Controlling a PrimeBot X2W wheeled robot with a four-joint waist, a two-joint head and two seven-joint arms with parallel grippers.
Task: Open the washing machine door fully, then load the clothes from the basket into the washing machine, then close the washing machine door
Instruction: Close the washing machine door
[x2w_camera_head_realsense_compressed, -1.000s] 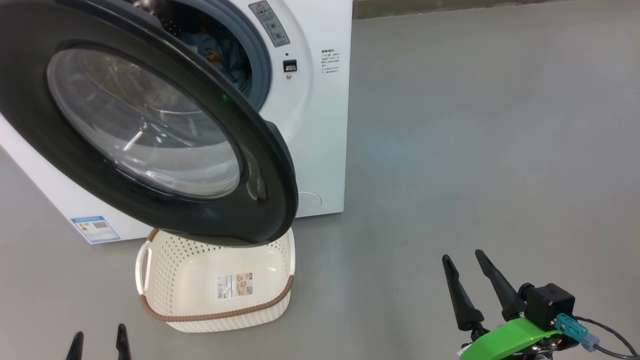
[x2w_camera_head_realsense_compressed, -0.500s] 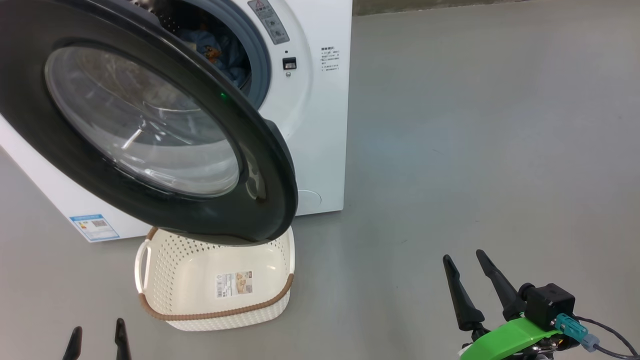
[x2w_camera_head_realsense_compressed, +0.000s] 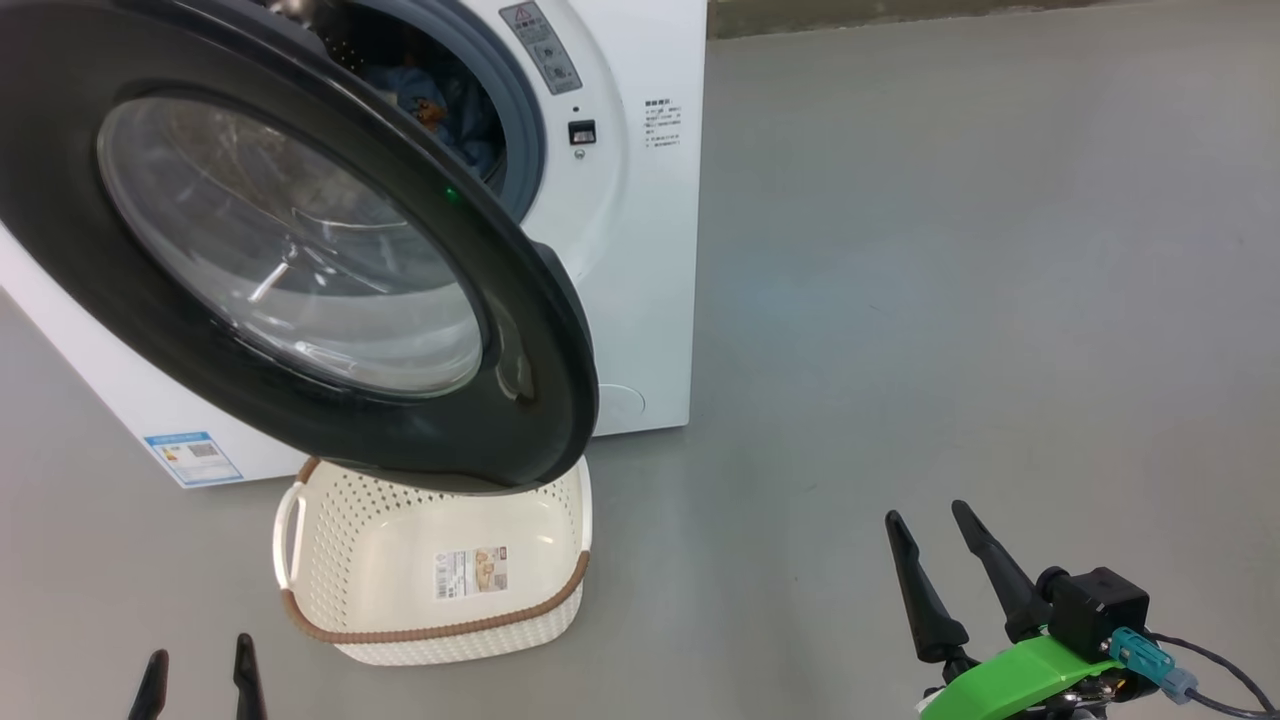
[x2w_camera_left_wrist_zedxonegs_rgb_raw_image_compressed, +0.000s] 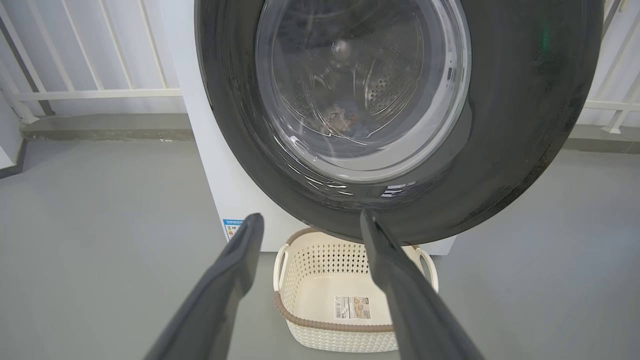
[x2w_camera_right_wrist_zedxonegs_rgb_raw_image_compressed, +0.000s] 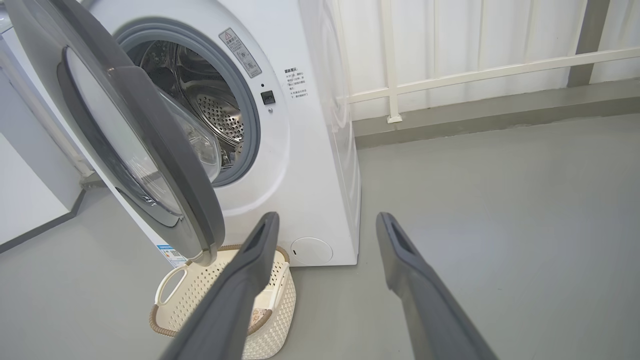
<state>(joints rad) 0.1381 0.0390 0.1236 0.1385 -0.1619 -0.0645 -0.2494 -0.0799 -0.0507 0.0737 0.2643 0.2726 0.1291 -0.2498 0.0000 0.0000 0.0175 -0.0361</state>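
Black washing machine door (x2w_camera_head_realsense_compressed: 540, 330) ajar over basket (x2w_camera_head_realsense_compressed: 430, 632); clothes (x2w_camera_head_realsense_compressed: 440, 100) in drum (x2w_camera_right_wrist_zedxonegs_rgb_raw_image_compressed: 220, 117); left end effector (x2w_camera_head_realsense_compressed: 200, 650), right end effector (x2w_camera_head_realsense_compressed: 926, 512) released.

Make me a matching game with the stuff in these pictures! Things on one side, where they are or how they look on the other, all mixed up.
Things:
1. washing machine door
2. basket
3. clothes
4. right gripper

Place or state:
A. empty, standing on the floor
B. open, holding nothing
C. black and swung open
D. inside the drum

Right pairs:
1-C, 2-A, 3-D, 4-B
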